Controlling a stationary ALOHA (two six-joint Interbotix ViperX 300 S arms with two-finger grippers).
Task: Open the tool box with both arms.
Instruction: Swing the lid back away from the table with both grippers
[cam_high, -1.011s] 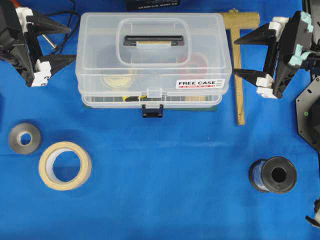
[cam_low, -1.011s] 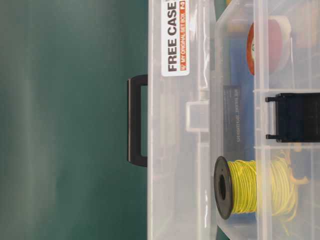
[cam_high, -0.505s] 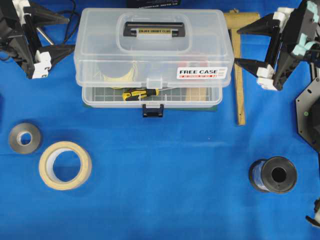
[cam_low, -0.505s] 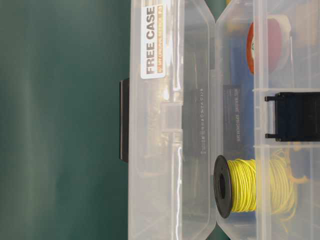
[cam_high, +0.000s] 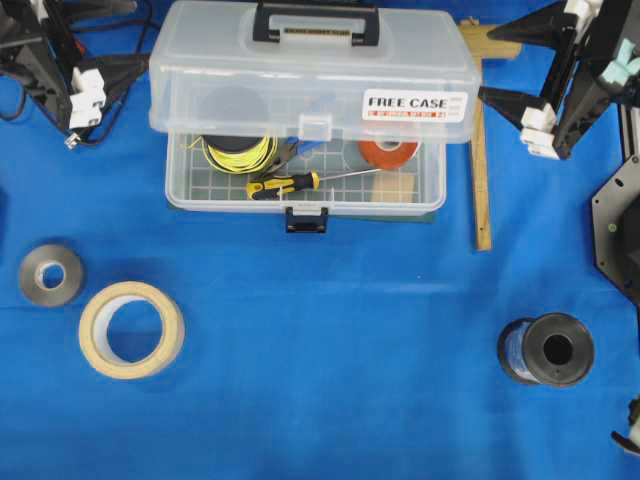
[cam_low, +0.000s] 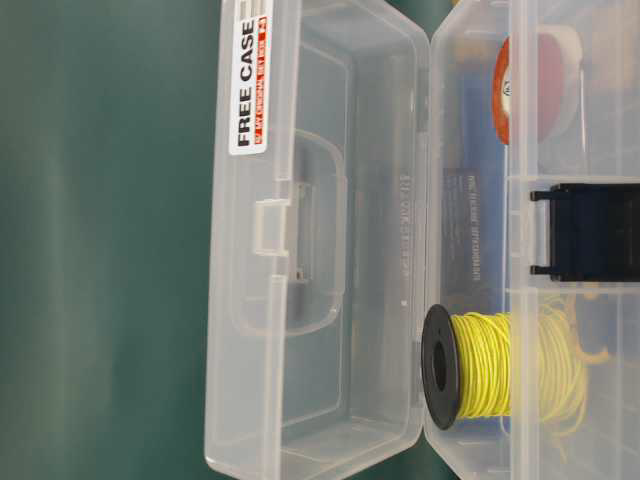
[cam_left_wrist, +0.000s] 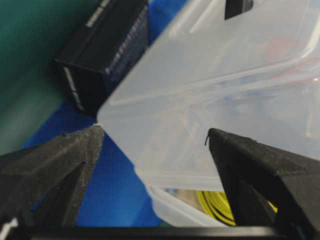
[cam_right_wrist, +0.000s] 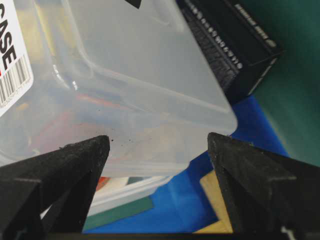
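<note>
The large clear plastic tool box (cam_high: 305, 120) sits at the far middle of the blue-covered surface (cam_high: 330, 340), and its lid is well up, swung back on the rear hinge so the tray lies exposed: a spool of yellow wire (cam_high: 240, 152), a yellow-and-black screwdriver (cam_high: 290, 183) and a roll of red tape (cam_high: 389, 152) show inside. The dark blue front latch (cam_high: 305, 219) hangs free at the near edge, so the unlatching looks done. The lid is raised but not laid fully back, so a last bit of swing may be left. The box's long axis runs left to right across the overhead view, latch side facing the near edge, hinge side away. The left gripper (cam_high: 110, 40) stands with jaws spread wide at the lid's left end, the right gripper (cam_high: 505, 62) likewise wide at the right end; each wrist view shows a lid corner between the prongs, unclamped.
</note>
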